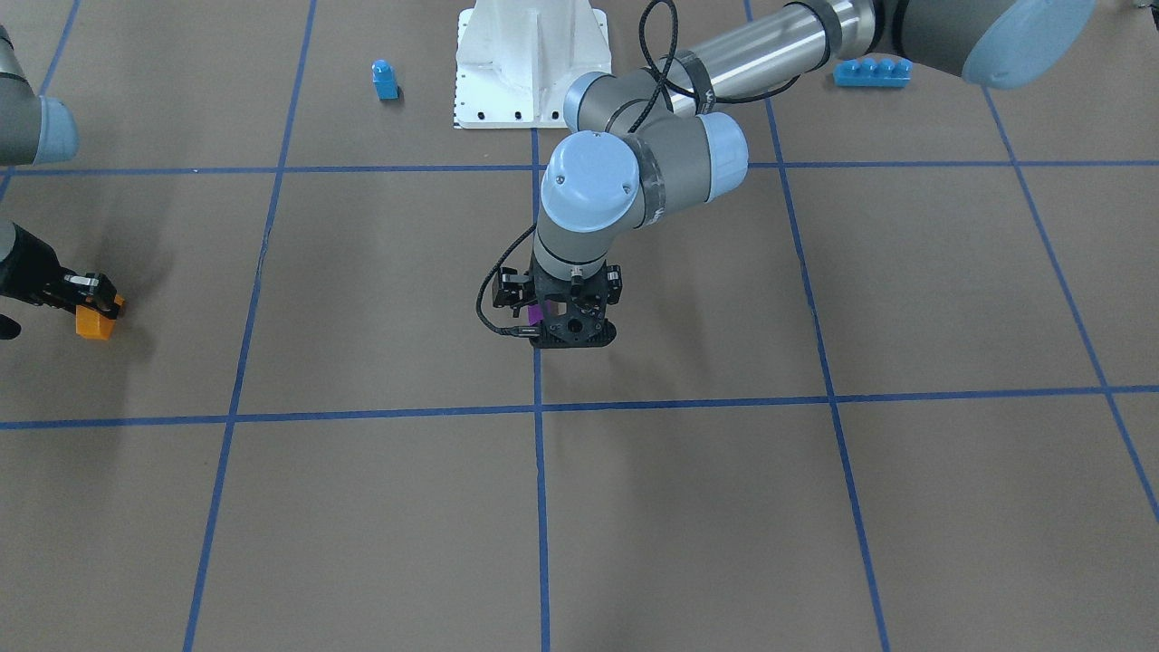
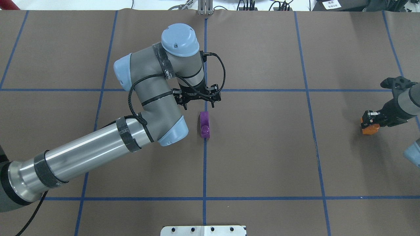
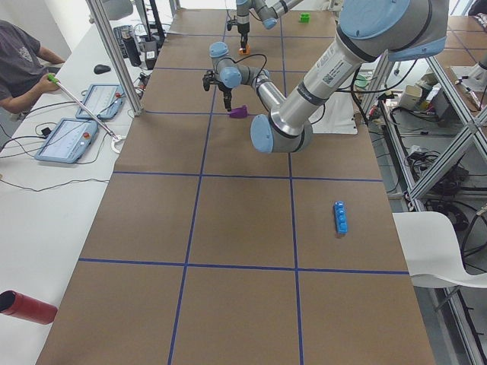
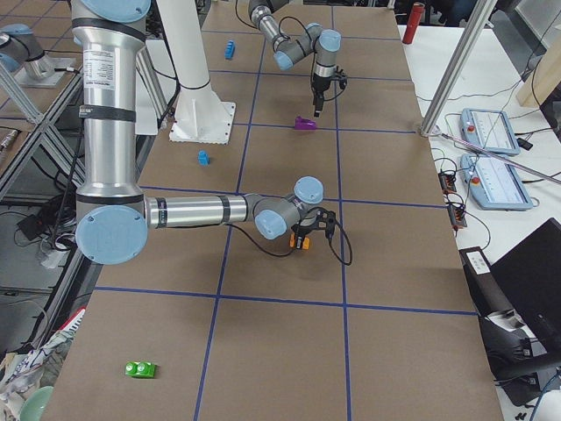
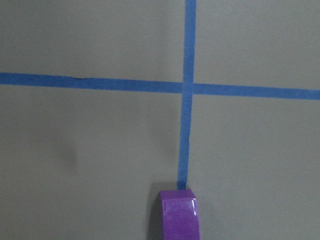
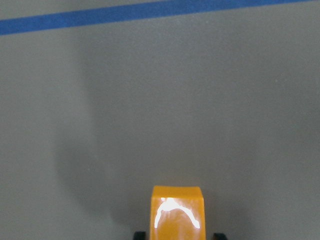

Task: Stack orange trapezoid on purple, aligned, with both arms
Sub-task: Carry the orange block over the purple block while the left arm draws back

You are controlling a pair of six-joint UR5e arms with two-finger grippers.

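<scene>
The purple block (image 2: 204,124) lies on the brown table on a blue tape line near the middle, and shows at the bottom of the left wrist view (image 5: 180,215). My left gripper (image 2: 198,98) hangs just beyond and above it, apart from it, and looks open and empty; it also shows in the front view (image 1: 572,340). My right gripper (image 2: 369,122) is closing on the orange trapezoid (image 2: 370,128) far to the right, close to the table. The orange trapezoid (image 6: 177,212) sits between the fingertips in the right wrist view and also shows in the front view (image 1: 94,324).
A small blue single-stud block (image 1: 385,80) and a long blue brick (image 1: 872,71) lie near the white base mount (image 1: 530,63). A green block (image 4: 140,369) lies at the table's right end. An operator (image 3: 23,65) sits beside the table.
</scene>
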